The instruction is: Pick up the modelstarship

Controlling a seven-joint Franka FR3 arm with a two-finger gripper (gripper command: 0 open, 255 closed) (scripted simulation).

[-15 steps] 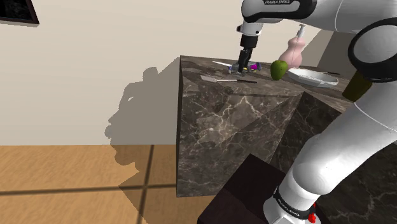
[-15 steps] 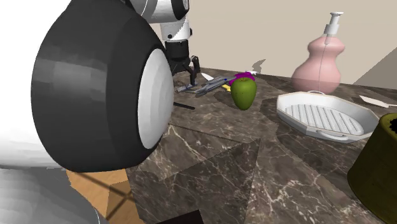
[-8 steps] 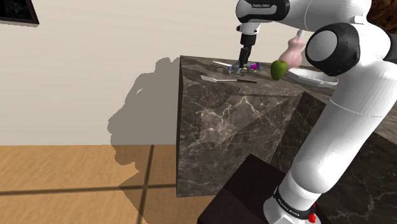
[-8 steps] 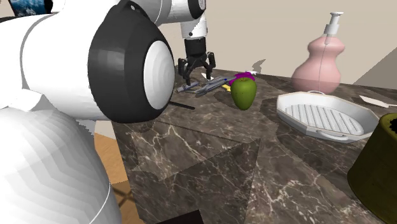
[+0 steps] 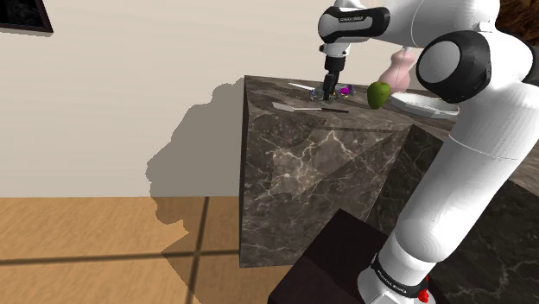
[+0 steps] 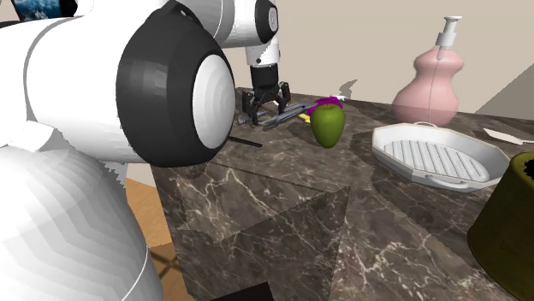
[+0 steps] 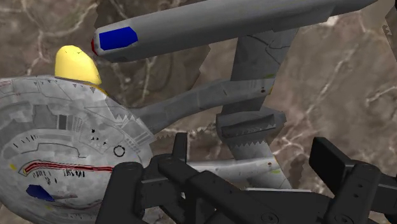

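The model starship [image 7: 57, 146] is grey, with a round saucer, long nacelles with blue tips, and thin pylons. It lies on the dark marble counter [image 5: 294, 138] near its far corner, and its nacelle [image 6: 289, 113] pokes out towards the green fruit. My black gripper [image 7: 235, 184] is down over the starship's rear section, open, with one finger on each side of the hull. From outside, the gripper [image 6: 264, 104] points straight down at the countertop [image 5: 329, 89]. I cannot tell whether the fingers touch the model.
A green fruit [image 6: 327, 125] with a purple thing [image 6: 328, 103] behind it stands close beside the starship. A yellow piece [image 7: 75, 63] lies by the saucer. Further along are a white ribbed dish [image 6: 438, 154], a pink pump bottle [image 6: 428, 90] and a dark olive container [image 6: 509, 227]. A thin black stick [image 6: 248, 143] lies nearby.
The gripper has come down from above the counter onto the starship, its fingers still apart. The arm's elbow has swung up and back. The starship has not moved.
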